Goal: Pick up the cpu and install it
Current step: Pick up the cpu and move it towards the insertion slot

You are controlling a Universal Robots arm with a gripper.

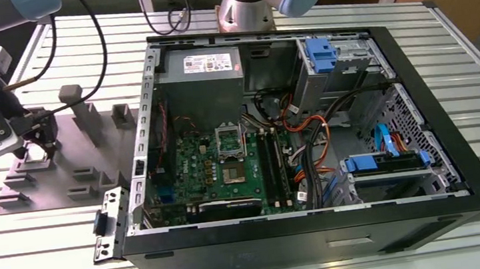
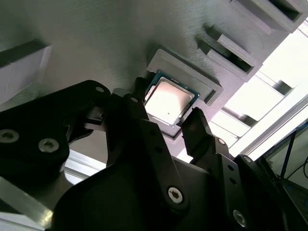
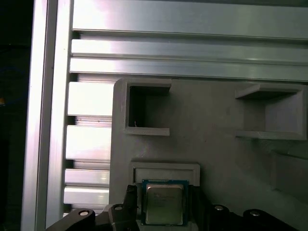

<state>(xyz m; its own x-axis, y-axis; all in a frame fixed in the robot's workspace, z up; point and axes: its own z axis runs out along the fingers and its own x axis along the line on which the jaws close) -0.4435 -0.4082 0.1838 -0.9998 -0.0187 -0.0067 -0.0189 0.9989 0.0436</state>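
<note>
The cpu [image 2: 168, 100], a small square chip with a silvery top, lies flat in a raised square seat on the grey plastic tray [image 1: 58, 184]. My gripper [image 1: 36, 150] hangs low over it at the exterior view's left. In both wrist views the black fingers [image 2: 198, 126] stand on either side of the cpu [image 3: 164, 204], with a narrow gap showing at its edges, so the gripper [image 2: 166, 108] is open around the chip. The green motherboard [image 1: 212, 171] with its silver socket frame [image 1: 231, 150] lies inside the open computer case [image 1: 417, 122].
Tall grey blocks [image 1: 82, 114] rise from the tray beside my gripper. Empty rectangular pockets [image 3: 147, 109] lie close to the cpu's seat. A second arm's base [image 1: 249, 3] stands behind the case. Cables and blue drive brackets [image 1: 386, 159] fill the case's right side.
</note>
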